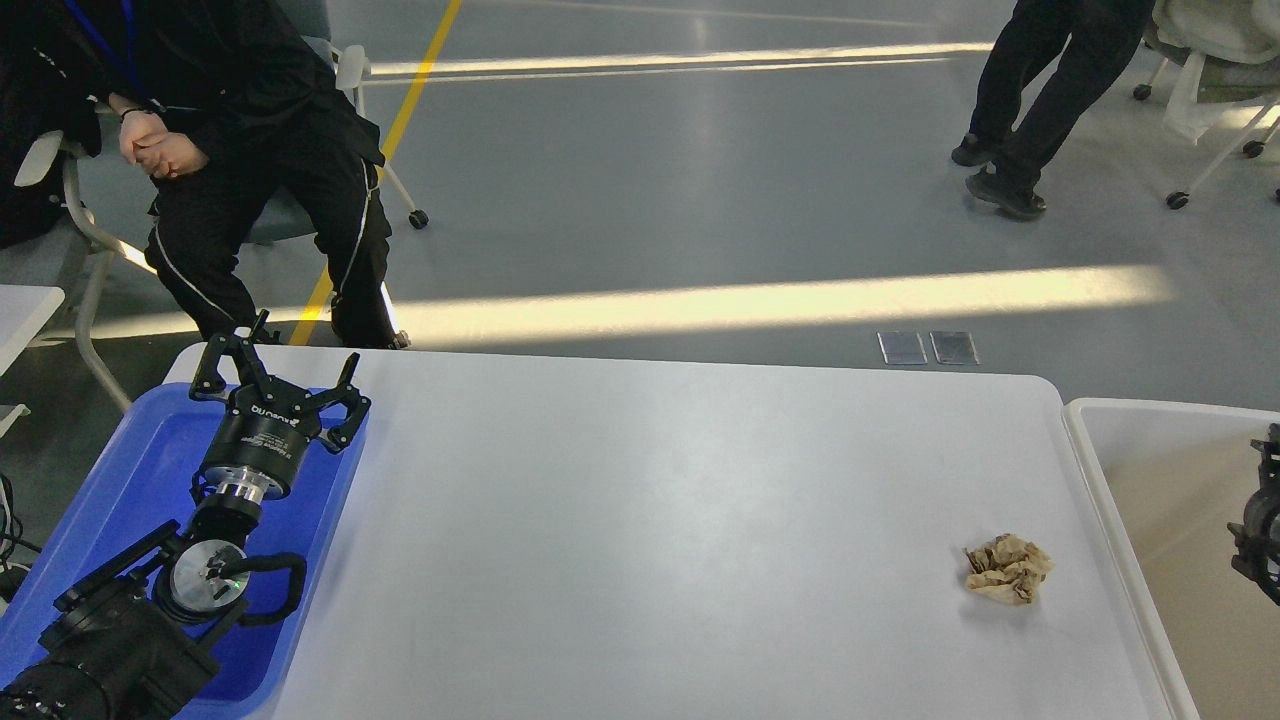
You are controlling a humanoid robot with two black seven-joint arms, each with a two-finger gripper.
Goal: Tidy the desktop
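Left gripper [279, 372] hangs wide open, empty, above blue tray [130, 470]; right gripper [1262, 540] state unclear

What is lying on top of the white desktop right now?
On the desktop lies one crumpled brown paper wad, near its right edge. The blue tray overlaps the left edge, with the open left gripper above it; anything beneath the tray is hidden.

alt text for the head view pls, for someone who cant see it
A white desktop holds only a crumpled brown paper wad near its right edge, beside a beige bin. The left gripper, jaws open, hovers over a blue tray at left; the right gripper barely shows at the frame's edge.
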